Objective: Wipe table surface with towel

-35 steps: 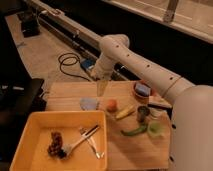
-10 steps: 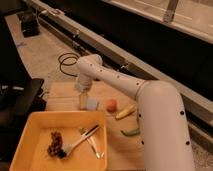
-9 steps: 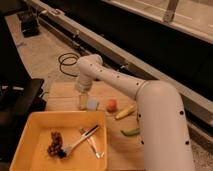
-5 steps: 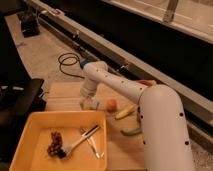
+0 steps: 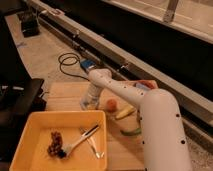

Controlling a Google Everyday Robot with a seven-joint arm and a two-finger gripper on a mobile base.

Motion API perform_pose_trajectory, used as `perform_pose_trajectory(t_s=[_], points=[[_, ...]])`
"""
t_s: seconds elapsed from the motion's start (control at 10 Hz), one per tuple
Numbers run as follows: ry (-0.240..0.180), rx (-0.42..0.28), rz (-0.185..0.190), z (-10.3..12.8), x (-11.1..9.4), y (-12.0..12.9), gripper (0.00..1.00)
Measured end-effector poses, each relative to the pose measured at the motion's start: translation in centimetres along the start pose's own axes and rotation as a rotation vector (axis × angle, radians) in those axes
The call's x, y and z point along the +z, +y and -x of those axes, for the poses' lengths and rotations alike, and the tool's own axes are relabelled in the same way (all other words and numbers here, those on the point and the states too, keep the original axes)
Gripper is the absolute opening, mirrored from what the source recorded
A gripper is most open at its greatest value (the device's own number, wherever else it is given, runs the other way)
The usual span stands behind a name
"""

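Observation:
The light-wood table surface [image 5: 64, 95] runs from the left edge to under my arm. My gripper [image 5: 90, 103] slants down at the table's middle, just behind the yellow tray, and stands open. It rests on or just above the pale towel [image 5: 84, 106], of which only a small edge peeks out at the gripper's left. The wrist hides the rest of the towel, and I cannot tell whether the fingers touch it.
A yellow tray [image 5: 30, 135] with utensils and a dark clump fills the front left. An orange fruit [image 5: 111, 104], a yellow piece [image 5: 124, 112] and a green piece [image 5: 131, 131] lie right of the gripper. A black cable [image 5: 67, 60] coils on the floor behind.
The arm's elbow has shifted right and lower, and the gripper has come well down and a little to the right over the towel's spot. The tray and the food have stayed put.

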Motion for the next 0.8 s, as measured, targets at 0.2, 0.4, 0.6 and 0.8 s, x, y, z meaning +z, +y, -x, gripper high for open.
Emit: perform_pose_trajectory(t_s=[0.2,0.4,0.6,0.8], points=[[-0.017,0.007,-0.005,-0.20,0.41,-0.23,0.61],[-0.013,0.003,-0.002,-0.13,0.22,-0.22,0.42],[-0.013,0.008,-0.009,-0.31,-0.18,-0.44,0.20],[-0.009,0.009,-0.003,-0.53,-0.21,-0.19,0.03]])
